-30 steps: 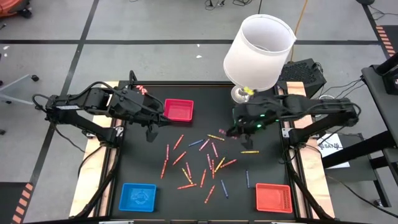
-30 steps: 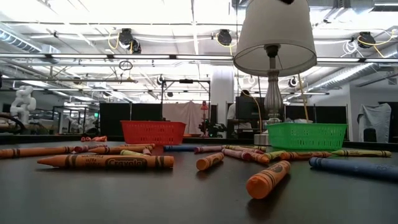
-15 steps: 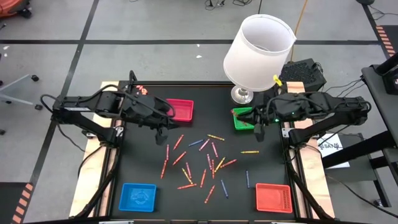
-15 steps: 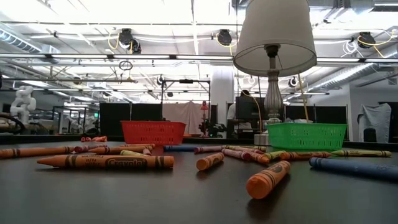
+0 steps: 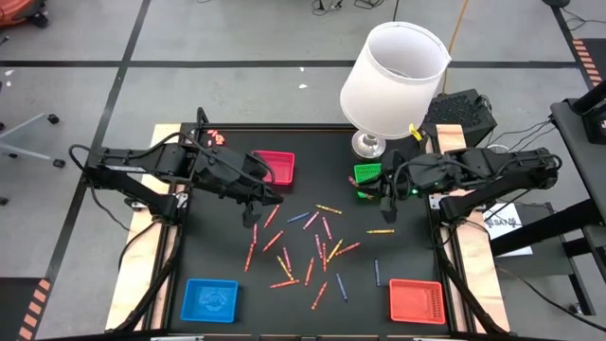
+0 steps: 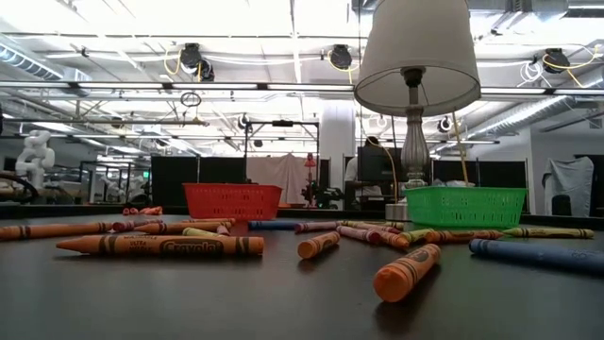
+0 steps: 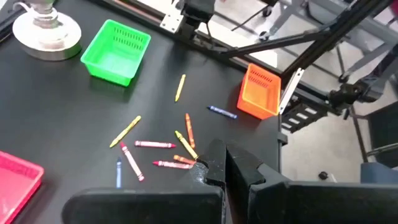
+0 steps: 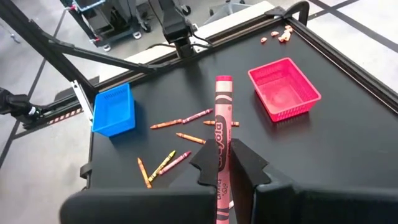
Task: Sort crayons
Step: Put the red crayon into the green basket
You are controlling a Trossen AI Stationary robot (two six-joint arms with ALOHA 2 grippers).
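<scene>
Right gripper [image 8: 224, 163] had swung toward the three o'clock side — jaws pinching a pink crayon [image 8: 221, 121]; left gripper [image 7: 221, 163], pressed together, hovered. Best release low over the pink tray [image 8: 284, 88].

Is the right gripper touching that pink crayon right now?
Touching. In the right wrist view the right gripper has its fingers closed on the pink crayon, which sticks out forward between them.

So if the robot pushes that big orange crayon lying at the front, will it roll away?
Probably. The orange crayon is round and lies flat on the smooth black table, so a sideways nudge would likely roll it. Pushed end-on, it would more likely slide. It looks straight and stiff, so it shouldn't bend.
</scene>
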